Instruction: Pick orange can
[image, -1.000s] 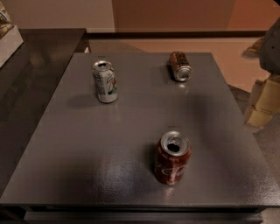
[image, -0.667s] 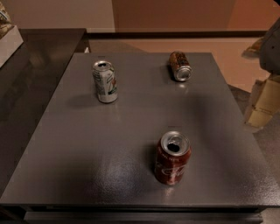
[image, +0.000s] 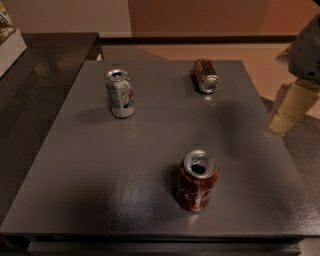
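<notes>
Camera view is showing the orange can (image: 205, 75) at the far right part of the counter (image: 125, 165). It is appearing to lie on its side, with the silver top pointing toward the near edge. The step in hand, as I am judging it, is the approach. The gripper (image: 288, 108) is hanging at the right border of the picture, beyond the right edge of the counter and well apart from the can. The jaws are open.

To do this well, the arm is needing to come down over the far right corner with the jaws set across the round body, not along it. A lying can is probably rolling away if only one side is touching it first.

The white-and-green can (image: 120, 93) is standing upright at the far left, and the dark red cola can (image: 196, 181) is standing near the front. Both are well apart from the target, so they are not crowding the path. The picture border is cutting off most of the arm, and the markings on the orange can are looking too dark to read.
</notes>
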